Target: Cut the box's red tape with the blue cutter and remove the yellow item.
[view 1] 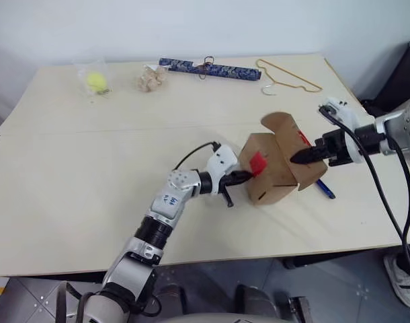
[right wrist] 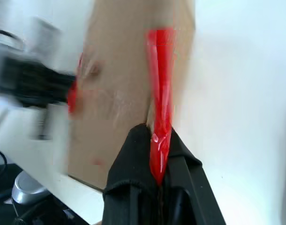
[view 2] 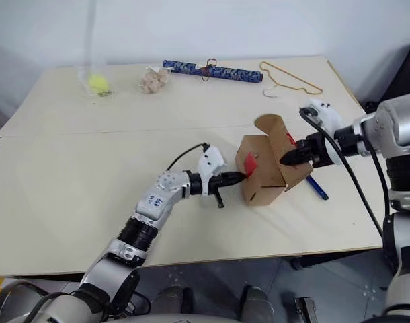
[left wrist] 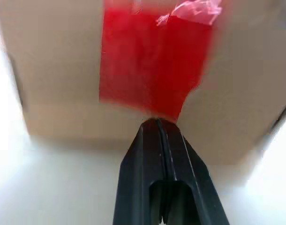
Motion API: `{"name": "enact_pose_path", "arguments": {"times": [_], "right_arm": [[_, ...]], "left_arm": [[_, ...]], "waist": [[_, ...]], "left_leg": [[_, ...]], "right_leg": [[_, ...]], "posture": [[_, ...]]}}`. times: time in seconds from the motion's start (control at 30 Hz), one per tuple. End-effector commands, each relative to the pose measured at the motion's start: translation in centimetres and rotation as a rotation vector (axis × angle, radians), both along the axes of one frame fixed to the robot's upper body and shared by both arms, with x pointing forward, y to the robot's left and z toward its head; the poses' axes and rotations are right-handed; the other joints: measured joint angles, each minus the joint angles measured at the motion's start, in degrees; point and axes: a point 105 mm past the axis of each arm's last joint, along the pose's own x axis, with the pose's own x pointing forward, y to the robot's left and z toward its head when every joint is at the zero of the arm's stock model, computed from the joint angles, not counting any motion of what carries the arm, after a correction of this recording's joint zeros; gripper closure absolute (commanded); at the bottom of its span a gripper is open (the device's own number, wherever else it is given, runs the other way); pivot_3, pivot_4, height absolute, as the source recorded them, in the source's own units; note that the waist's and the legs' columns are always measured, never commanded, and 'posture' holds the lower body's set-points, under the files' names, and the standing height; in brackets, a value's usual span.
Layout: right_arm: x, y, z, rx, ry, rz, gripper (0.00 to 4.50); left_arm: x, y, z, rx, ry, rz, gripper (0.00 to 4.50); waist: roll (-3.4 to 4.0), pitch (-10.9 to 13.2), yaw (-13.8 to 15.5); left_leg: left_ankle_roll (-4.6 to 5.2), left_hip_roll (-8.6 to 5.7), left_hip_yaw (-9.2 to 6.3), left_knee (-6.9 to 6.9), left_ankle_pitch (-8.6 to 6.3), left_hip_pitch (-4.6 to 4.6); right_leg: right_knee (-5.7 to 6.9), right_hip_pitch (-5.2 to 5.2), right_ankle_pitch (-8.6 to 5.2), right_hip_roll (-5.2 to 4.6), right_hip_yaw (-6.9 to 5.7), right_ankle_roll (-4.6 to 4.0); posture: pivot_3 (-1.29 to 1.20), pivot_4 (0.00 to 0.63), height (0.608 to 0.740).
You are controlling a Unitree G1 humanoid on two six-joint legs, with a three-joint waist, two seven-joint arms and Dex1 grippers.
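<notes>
The brown box (view 1: 275, 183) sits tilted at the table's centre right, its lid flap (view 1: 283, 126) raised. A red tape (view 1: 258, 163) patch is on the face turned toward my left arm. My left gripper (view 1: 248, 176) is shut on the lower corner of the red tape (left wrist: 150, 61). My right gripper (view 1: 294, 158) is shut on the flap's red-taped edge (right wrist: 160, 93). The blue cutter (view 1: 324, 188) lies on the table beside the box, under my right arm. The yellow item is hidden.
Along the table's far side lie a clear bag with a yellow-green ball (view 1: 95, 81), a bag of beige lumps (view 1: 151, 78), a long dark blue patterned roll (view 1: 208, 69) and a yellow wire hanger (view 1: 289, 75). The table's right edge (view 1: 400, 225) is close behind my right arm.
</notes>
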Motion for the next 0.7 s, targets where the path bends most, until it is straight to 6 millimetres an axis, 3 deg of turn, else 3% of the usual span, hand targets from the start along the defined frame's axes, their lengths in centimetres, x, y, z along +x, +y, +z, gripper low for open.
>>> {"name": "enact_pose_path", "arguments": {"times": [0.03,0.27,0.7], "right_arm": [[0.0,-0.3,1.6,-0.071,-0.064,-0.003,4.46],[0.4,0.0,1.8,-0.119,-0.066,-0.021,4.46],[1.4,-0.1,1.0,-0.145,-0.078,-0.087,4.46]], "left_arm": [[0.2,-2.0,1.6,-0.048,-0.063,-0.015,4.50],[1.3,-2.5,3.1,-0.118,-0.111,0.029,4.50],[1.5,0.4,3.9,-0.112,-0.112,0.016,4.50]], "waist": [[0.01,0.02,0.09],[-0.01,0.21,-0.50],[0.00,0.22,-0.75]], "left_leg": [[0.00,0.00,-0.06,0.08,0.00,-0.21],[0.07,0.00,0.03,0.05,-0.07,-0.25],[0.07,0.01,0.04,0.11,-0.07,-0.20]], "right_leg": [[0.17,-0.14,0.02,0.00,-0.04,0.01],[0.09,-0.19,0.04,0.00,-0.06,0.06],[0.23,-0.20,0.04,0.00,-0.06,0.06]], "posture": [[0.00,0.150,0.740],[0.00,0.150,0.740],[0.00,0.150,0.740]]}}
